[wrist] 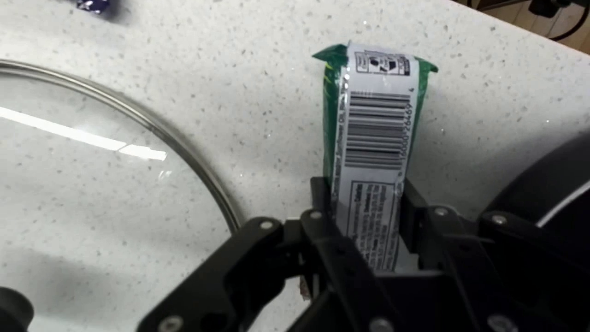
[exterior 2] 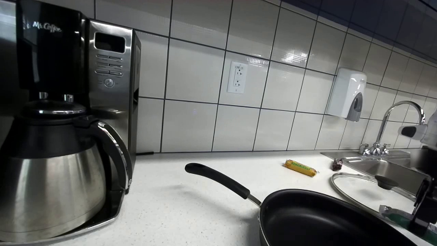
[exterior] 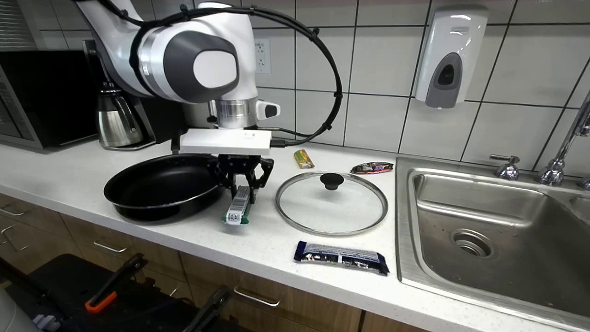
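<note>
White tiles (exterior: 387,60) are standing behind the table (exterior 2: 164,205), where a black pan (exterior: 161,180) and a glass lid (exterior: 332,207) are flanking the jaws. Between those jaws a green snack bar (wrist: 373,129) is sitting, its long axis running out past the fingers (wrist: 319,193) toward the table's front edge. Parted only by its width, the jaws are pressing its sides; whether it is touching the table is unclear.

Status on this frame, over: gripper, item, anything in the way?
Gripper closed on green-wrapped bar. Barcode face up; counter contact unclear. Possible snags: pan on one side, glass lid on the other.
</note>
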`<state>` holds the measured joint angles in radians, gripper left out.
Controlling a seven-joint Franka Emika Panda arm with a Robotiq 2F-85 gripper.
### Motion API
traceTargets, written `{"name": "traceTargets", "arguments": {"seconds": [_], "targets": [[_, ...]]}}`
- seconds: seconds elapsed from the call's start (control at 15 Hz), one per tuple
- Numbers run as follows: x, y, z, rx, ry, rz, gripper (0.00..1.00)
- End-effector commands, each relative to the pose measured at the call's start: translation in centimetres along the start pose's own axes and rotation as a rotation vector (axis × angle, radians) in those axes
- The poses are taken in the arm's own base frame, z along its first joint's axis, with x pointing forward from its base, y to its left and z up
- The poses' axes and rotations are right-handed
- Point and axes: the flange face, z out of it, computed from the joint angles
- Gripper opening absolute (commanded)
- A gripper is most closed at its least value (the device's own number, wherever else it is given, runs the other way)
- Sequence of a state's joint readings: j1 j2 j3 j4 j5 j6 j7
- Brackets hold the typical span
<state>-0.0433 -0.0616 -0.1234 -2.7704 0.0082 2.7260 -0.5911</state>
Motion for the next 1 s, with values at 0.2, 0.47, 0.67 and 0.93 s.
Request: {"name": "traceTargets", "arguments": {"seconds": [0.2,0.47,0.67,0.93], "targets": [[0.1,-0.9,-5.7,0.005,0.064,-0.040,0.12],[1.3,-3.0,-7.6,0.011,0.097,-0.097,0.12],[2.6,-5.3,-8.2,0.018,0.119,-0.146,0.12],[4.4,-9.3,-7.9,0.045,0.133,-0.216,0.12]]}}
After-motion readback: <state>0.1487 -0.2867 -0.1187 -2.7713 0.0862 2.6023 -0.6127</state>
